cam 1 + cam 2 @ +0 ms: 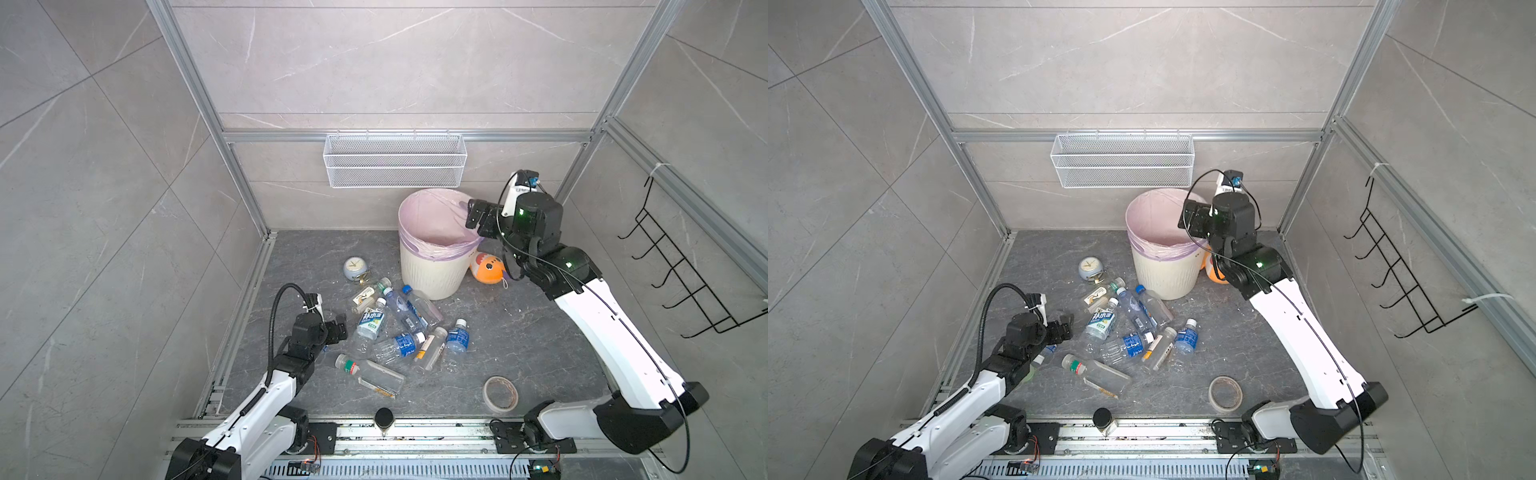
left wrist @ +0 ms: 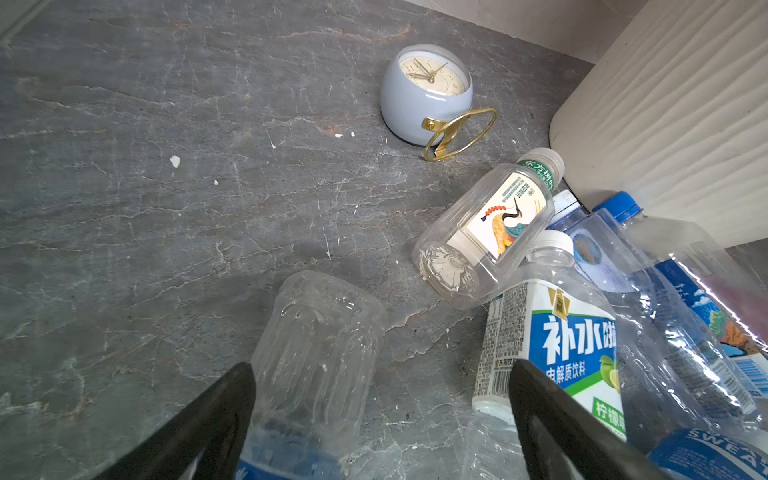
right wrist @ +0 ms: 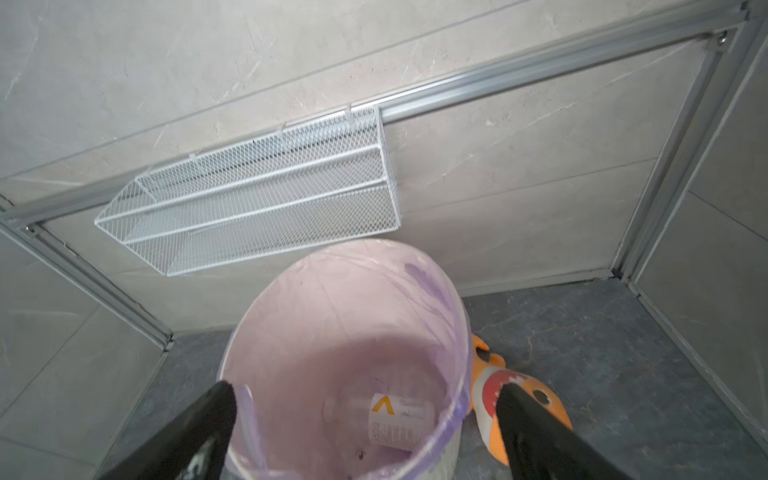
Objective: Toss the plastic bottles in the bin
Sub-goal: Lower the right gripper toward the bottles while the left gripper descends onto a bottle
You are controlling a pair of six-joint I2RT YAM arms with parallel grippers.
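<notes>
Plastic bottles (image 2: 552, 345) read "补水" and apparently "SWEAT"; left gripper (image 2: 382, 368) and right gripper (image 3: 365, 387) both have jaws spread.

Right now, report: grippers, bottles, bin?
Left gripper open astride clear bottle. Right gripper open above bin; labelled bottle inside. Pile on floor. Clock, toy not blocking.

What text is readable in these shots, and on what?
"补水" and "电解质饮料": green-white label bottle, left wrist view.
"东方树": green neck band of the crane-label bottle.
"SWEA": blue-label bottle, cut off at the picture's edge.
Clock dial: numerals too small to read.
Chevron-mark bottle inside the bin: print blurred, unreadable.
</notes>
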